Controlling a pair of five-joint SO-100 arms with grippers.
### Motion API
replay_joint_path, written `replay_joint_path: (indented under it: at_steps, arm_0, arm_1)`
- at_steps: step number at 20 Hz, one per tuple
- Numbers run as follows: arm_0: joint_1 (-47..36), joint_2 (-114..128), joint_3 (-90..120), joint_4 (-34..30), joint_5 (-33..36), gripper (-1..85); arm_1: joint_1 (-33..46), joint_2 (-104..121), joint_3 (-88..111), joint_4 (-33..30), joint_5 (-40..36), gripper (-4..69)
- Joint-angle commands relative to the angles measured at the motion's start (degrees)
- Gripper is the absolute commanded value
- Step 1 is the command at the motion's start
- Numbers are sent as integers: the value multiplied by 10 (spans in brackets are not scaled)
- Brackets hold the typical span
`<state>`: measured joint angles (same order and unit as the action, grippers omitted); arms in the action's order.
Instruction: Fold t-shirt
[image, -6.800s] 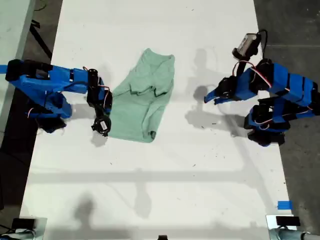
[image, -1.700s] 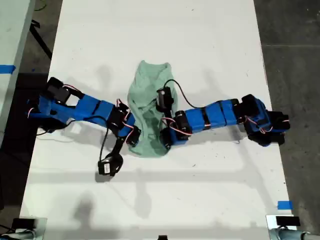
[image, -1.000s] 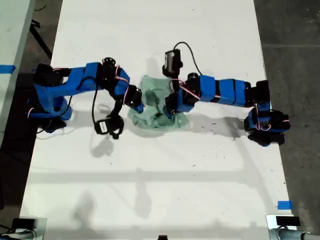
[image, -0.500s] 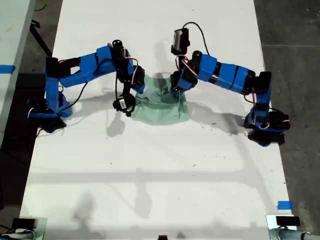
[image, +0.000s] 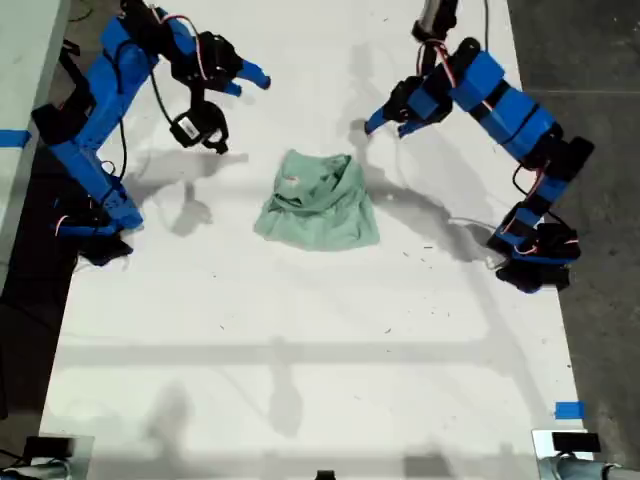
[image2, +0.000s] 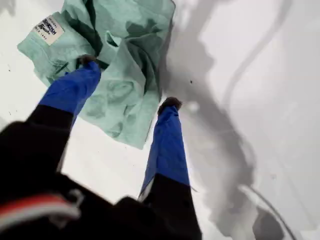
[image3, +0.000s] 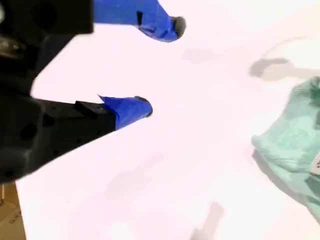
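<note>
There is 1 t-shirt (image: 320, 205), 1 white table (image: 300, 350) under it, and 2 blue arms, each ending in 1 gripper of mine. The t-shirt is pale mint green and lies bunched into a rough, creased heap, not flat and not neatly folded. 1 small white label (image: 291, 181) with dark print shows on it, on the part of the heap toward the exterior view's left.

My first gripper (image: 382, 118) hangs in the air just off the t-shirt's corner at the exterior view's upper right, apart from the cloth. In its own wrist view my first gripper (image2: 129, 83) has its 2 jaws spread wide, with the t-shirt (image2: 125, 30) seen past and between them and the label (image2: 48, 29) at the heap's far side. Nothing is between the jaws; they are released and touch no cloth.

My second gripper (image: 250, 82) is well away from the t-shirt, toward the exterior view's upper left. In its wrist view my second gripper (image3: 161, 65) also has its 2 jaws wide apart, with only bare table behind them and the t-shirt (image3: 295, 140) off at the picture's edge. It holds nothing and touches nothing.
</note>
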<state>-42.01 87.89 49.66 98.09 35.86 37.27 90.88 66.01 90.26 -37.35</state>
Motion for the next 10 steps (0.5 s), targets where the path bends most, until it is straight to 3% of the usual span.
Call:
replay_joint_path:
  at_steps: [1,3,6,8,10]
  arm_0:
    - [-18,133,57,13,11,226]
    - [3,253,183,-14,8,172]
    - [83,475,448,-98,-24,27]
    - [160,611,625,-159,-80,8]
    - [232,736,802,-219,-147,1]
  arm_1:
    - [42,206,107,8,-15,256]
    - [38,338,219,11,-4,240]
    - [-32,512,382,11,56,209]
    - [-108,607,495,0,134,192]
    - [-192,714,606,-22,213,94]
